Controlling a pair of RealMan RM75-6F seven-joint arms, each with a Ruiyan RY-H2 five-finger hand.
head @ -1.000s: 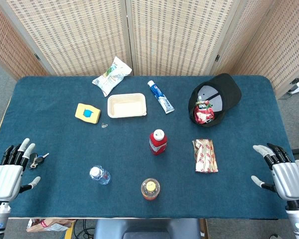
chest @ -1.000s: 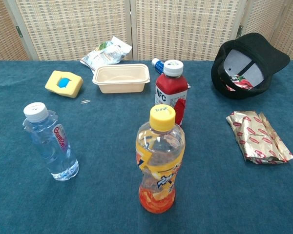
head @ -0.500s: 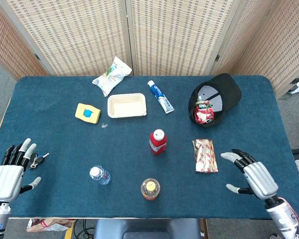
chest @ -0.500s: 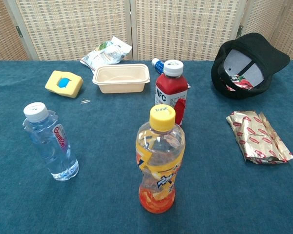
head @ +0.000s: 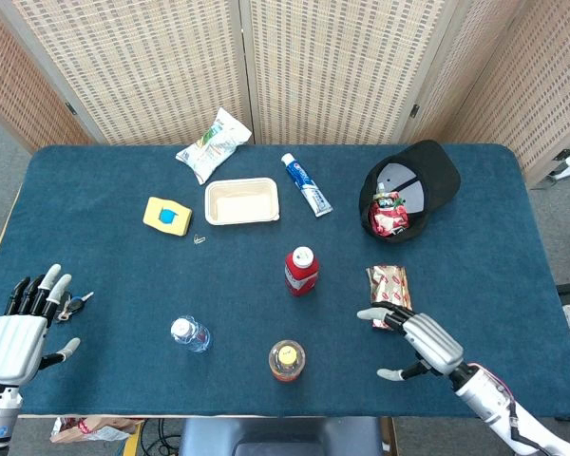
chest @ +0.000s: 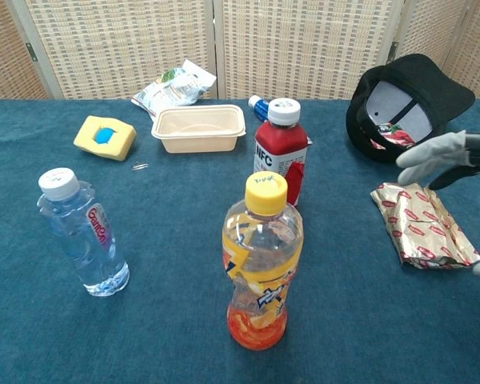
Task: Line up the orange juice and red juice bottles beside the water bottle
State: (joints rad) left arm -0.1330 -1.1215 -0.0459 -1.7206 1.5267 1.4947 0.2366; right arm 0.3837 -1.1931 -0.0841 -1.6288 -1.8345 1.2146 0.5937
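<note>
The approach step is judged to be in hand; no bottle is held. At lower centre of the head view the orange juice bottle point(head: 287, 360) is seen upright on the worktop point(head: 475, 228), the water bottle point(head: 189, 333) to its left. The right robot hand point(head: 420, 341), fingers spread wide and empty, hovers lower right. The left robot hand point(head: 19, 328) rests wide open at lower left. Further up, the red juice bottle point(head: 300, 271) stands at centre. A leftward reach and closure on a juice bottle would be called for next.

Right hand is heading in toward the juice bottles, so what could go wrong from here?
The right hand, open, sits over the foil snack packet; sweeping left, its fingers could drag it along. The orange juice bottle stands tall and narrow, so a sideways bump may topple it. The red juice bottle stands close behind and could be clipped.
</note>
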